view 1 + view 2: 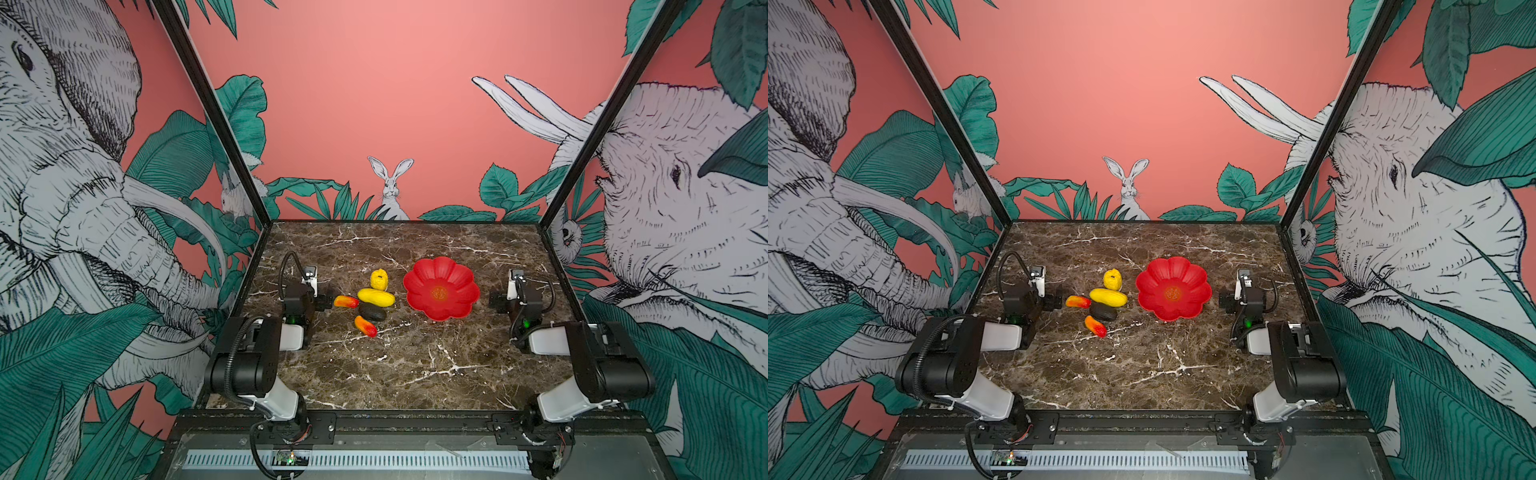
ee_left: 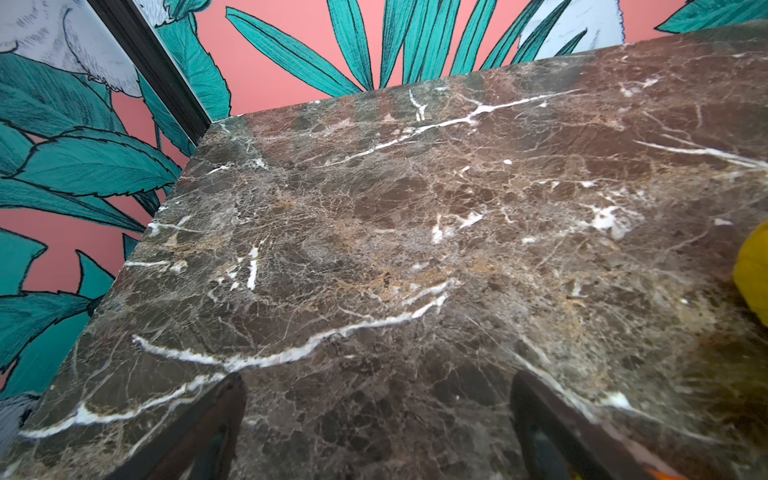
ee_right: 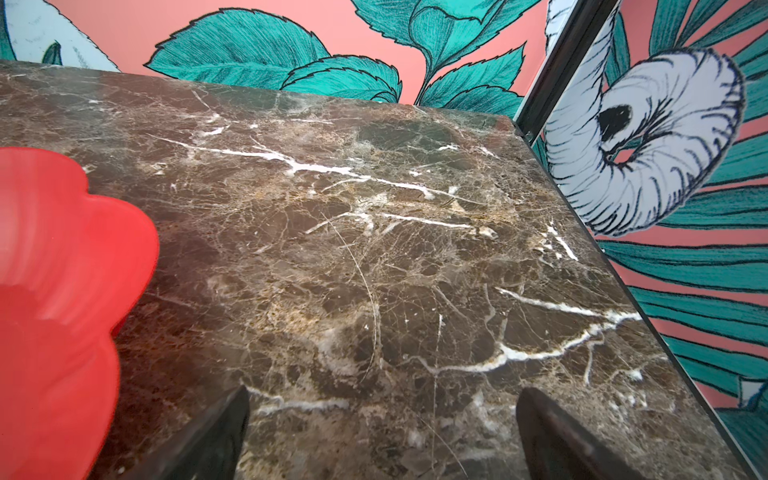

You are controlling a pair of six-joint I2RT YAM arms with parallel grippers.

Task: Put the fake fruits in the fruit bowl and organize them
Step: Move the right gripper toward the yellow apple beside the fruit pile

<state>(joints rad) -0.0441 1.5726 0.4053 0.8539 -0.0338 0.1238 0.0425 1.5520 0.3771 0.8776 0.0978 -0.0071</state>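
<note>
Top views both show the fake fruits clustered on the marble tabletop (image 1: 415,365), just left of the empty fruit bowl (image 1: 457,278). The bumpy yellow fruit (image 1: 379,279) lies farthest, the long yellow fruit (image 1: 376,296) touches it, and the black oval (image 1: 372,312) sits nearer. The left orange-red piece (image 1: 346,301) and near orange-red piece (image 1: 365,326) lie at the edges. They look like light, stiff, glossy plastic, probably slippery, so a pinch across each narrow middle seems best. The outer orange-red ones look easiest to reach. Left wrist view has the left gripper (image 2: 378,376) with fingers apart over bare marble and a yellow fruit (image 2: 754,270) at the frame's edge. Right wrist view has the right gripper (image 3: 384,391) likewise spread and empty, the bowl's scalloped rim just beside it. Jungle-print walls (image 1: 374,104) enclose the table on three sides.
</note>
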